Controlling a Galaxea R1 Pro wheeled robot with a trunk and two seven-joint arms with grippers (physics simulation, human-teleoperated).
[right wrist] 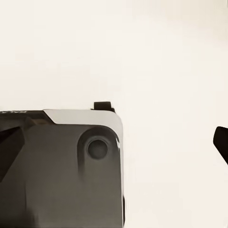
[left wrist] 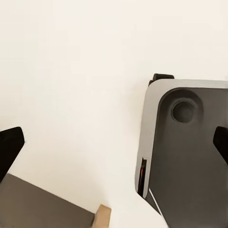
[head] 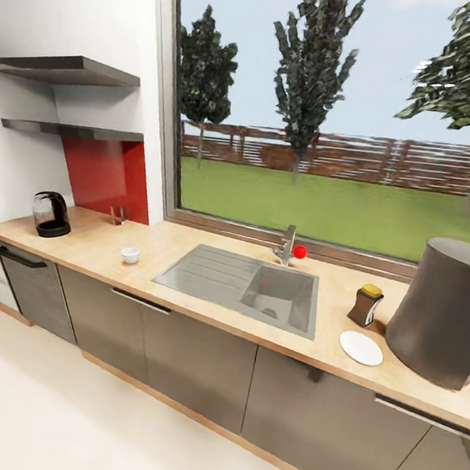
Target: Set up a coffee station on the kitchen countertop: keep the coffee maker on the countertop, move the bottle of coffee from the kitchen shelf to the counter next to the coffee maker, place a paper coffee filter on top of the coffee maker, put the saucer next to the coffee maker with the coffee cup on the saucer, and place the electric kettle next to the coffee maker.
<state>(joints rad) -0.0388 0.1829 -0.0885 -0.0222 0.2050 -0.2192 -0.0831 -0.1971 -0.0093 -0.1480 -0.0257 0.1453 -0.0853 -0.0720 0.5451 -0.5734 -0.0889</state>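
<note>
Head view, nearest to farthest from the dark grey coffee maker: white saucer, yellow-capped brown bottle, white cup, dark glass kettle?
1. Saucer and bottle, just left of the coffee maker: too close to call.
2. Cup, beyond the sink.
3. Kettle, far left end.

Matt wood-look countertop point(head: 190, 248), brushed-metal sink point(head: 209, 276)
</note>
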